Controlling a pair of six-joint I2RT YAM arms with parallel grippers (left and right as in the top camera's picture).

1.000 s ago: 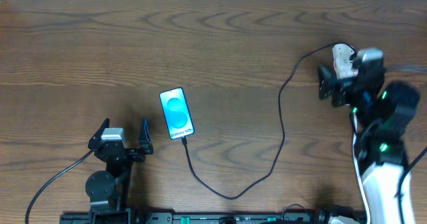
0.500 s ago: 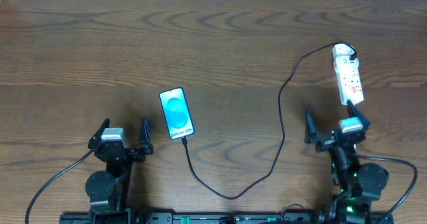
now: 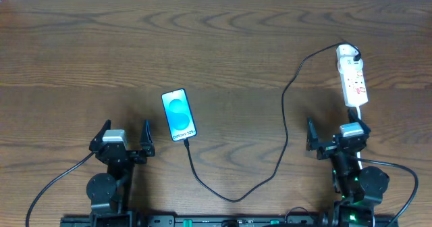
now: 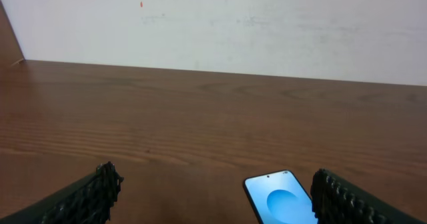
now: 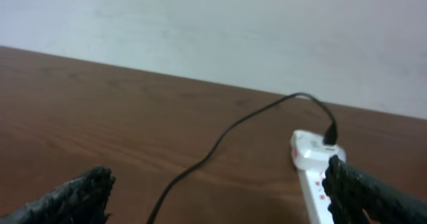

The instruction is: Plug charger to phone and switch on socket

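My left pincer [image 3: 126, 132] stands wide open and empty, the phone [image 3: 179, 115] just beside its right finger; my right pincer [image 3: 337, 134] gapes empty too, the socket [image 3: 352, 76] just ahead on the surface [image 3: 223, 44]; the charger [image 3: 283, 139] loops from the phone's near end to the socket's far end.

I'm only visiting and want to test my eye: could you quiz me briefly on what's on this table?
1. True or false: the left gripper is gripping the phone.
2. The charger runs from the phone's bottom edge to: A the socket; B a laptop; C a lamp.
3. Fill in: the right gripper has its jaws ____.
Key: 1 false, it sits apart from the phone, open; 2 A; 3 open.
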